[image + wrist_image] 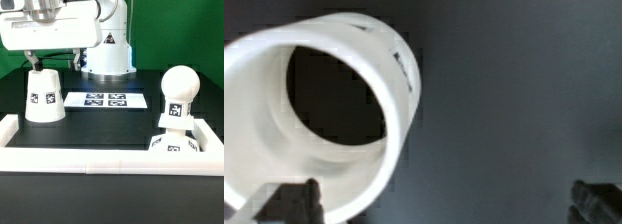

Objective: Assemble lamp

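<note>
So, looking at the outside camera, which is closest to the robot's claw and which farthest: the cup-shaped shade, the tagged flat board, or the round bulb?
From the gripper:
1. Shade, right under it, on the exterior view's left.
2. Marker board, flat on the table in the middle.
3. Bulb, on the exterior view's right, standing on the base.

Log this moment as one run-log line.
gripper: open, above shade | shade: on table, ungrasped | bulb: standing on base | marker board: between

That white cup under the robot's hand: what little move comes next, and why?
Probably straight down, then close. The hand hangs just above the shade, and the wrist view shows its open rim beside one finger, nothing gripped yet.
</note>
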Controlling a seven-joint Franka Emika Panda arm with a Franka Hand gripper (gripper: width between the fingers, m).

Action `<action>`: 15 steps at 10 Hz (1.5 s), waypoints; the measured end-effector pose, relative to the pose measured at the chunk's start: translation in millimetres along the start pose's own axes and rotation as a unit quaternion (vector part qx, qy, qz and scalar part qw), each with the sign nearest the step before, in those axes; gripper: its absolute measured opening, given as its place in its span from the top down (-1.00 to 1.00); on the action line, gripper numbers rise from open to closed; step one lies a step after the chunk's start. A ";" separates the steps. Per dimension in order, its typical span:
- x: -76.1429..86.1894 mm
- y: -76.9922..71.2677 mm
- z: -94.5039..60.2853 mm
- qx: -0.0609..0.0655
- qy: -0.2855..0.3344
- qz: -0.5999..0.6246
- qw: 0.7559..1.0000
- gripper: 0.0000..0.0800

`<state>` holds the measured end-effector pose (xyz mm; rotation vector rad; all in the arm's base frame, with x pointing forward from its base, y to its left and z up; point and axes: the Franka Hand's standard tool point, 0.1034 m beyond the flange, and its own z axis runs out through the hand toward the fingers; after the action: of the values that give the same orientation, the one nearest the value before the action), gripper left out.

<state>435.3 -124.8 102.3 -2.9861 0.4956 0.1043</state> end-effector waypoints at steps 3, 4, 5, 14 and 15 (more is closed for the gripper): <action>-2.5 5.3 16.5 -0.006 -0.004 0.009 1.000 -0.75; -3.1 6.4 20.6 -0.008 -0.006 0.009 1.000 -0.75; -3.7 6.6 22.1 -0.009 -0.008 0.008 1.000 -0.75; -1.6 3.7 20.6 -0.009 -0.006 0.006 1.000 0.89; -1.7 3.8 20.9 -0.009 -0.006 0.006 1.000 0.89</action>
<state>431.4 -125.3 81.4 -2.9985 0.5147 0.1280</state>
